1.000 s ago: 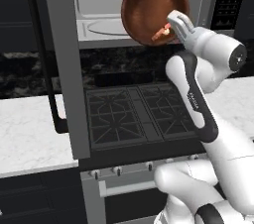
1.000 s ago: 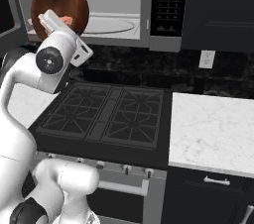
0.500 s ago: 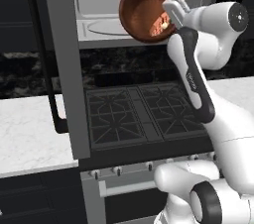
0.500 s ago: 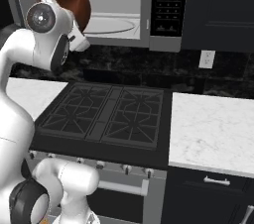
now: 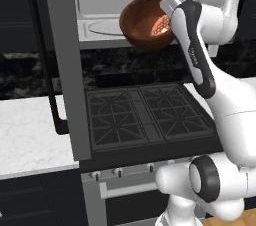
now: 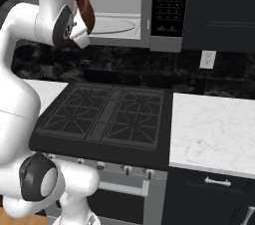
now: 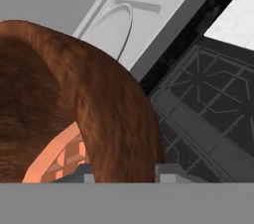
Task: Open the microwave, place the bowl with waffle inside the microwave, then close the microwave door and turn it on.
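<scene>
Hand view: tool (image 7: pixel 121 171) pinching bowl (image 7: pixel 99 119) rim; waffle (image 7: pixel 64 156) inside; microwave (image 7: pixel 149 15) open ahead.

Bowl (image 5: pixel 145 27) reddish-brown, glossy; waffle (image 5: pixel 161 24) orange-tan w/ grid; microwave (image 5: pixel 125 0) interior lt grey (black btn panel (image 6: pixel 167 0)); stove (image 6: pixel 107 116) black.

- We see only a sliver of the bowl (image 6: pixel 85 11) in the right base view; the arm covers the rest.
- The hand view cuts the bowl at its left edge, and its wall hides most of the waffle (image 7: pixel 62 154).
- Our fingertips (image 7: pixel 85 174) barely clear the bottom, so their grip on the rim is unclear.
- The door (image 5: pixel 62 65) runs off the top.
</scene>
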